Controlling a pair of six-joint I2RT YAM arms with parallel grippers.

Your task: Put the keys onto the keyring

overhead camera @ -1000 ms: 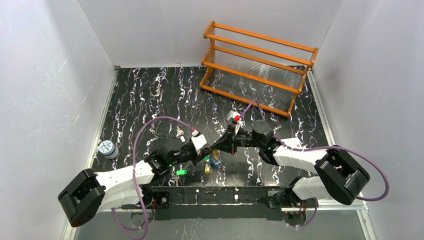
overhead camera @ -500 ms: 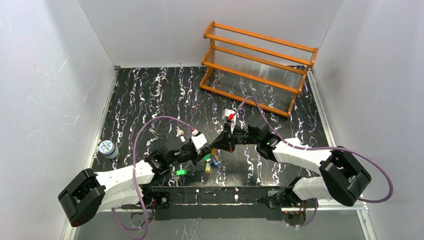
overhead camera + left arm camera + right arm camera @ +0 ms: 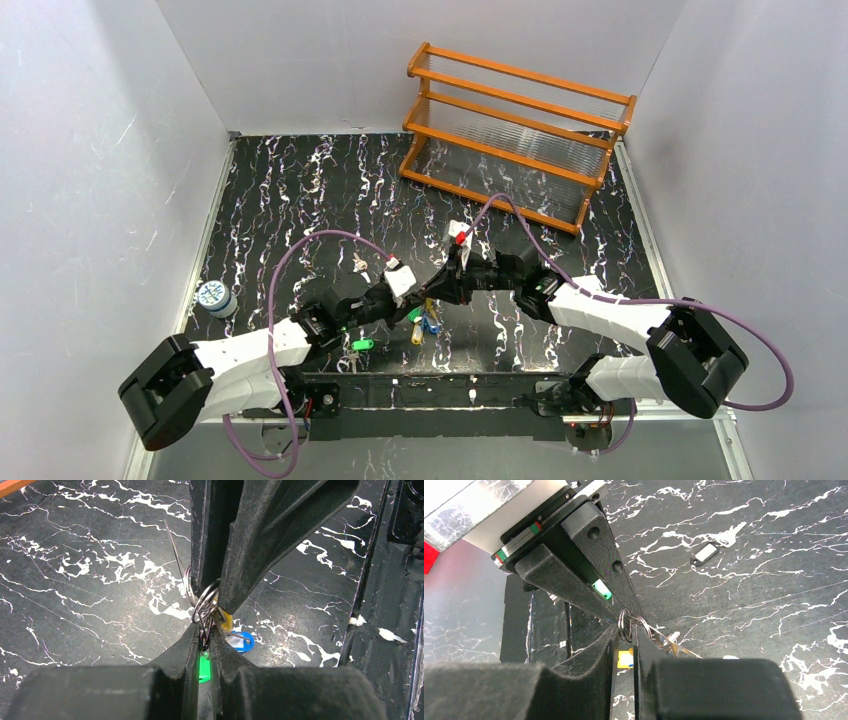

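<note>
The keyring (image 3: 202, 606), coils of silvery wire, hangs in mid-air between my two grippers above the near middle of the table. My left gripper (image 3: 205, 630) is shut on its lower part. My right gripper (image 3: 626, 630) faces it tip to tip, jaws slightly parted, the keyring (image 3: 625, 626) sitting in the narrow gap at its tips. Keys dangle under the ring: a green key (image 3: 203, 667), a blue key (image 3: 240, 641) and a yellow key (image 3: 626, 658). In the top view the bunch of keys (image 3: 425, 320) hangs below both grippers. A loose green key (image 3: 360, 344) and a dark key (image 3: 704, 554) lie on the table.
An orange wooden rack (image 3: 515, 135) stands at the back right. A small blue-white can (image 3: 214, 297) sits at the left edge. The black marbled table (image 3: 300, 190) has white walls on three sides. Purple cables arc over both arms.
My right arm has barely moved, staying close to the left gripper at the ring. Its jaws, shut before, have parted a little. The left gripper kept its hold.
</note>
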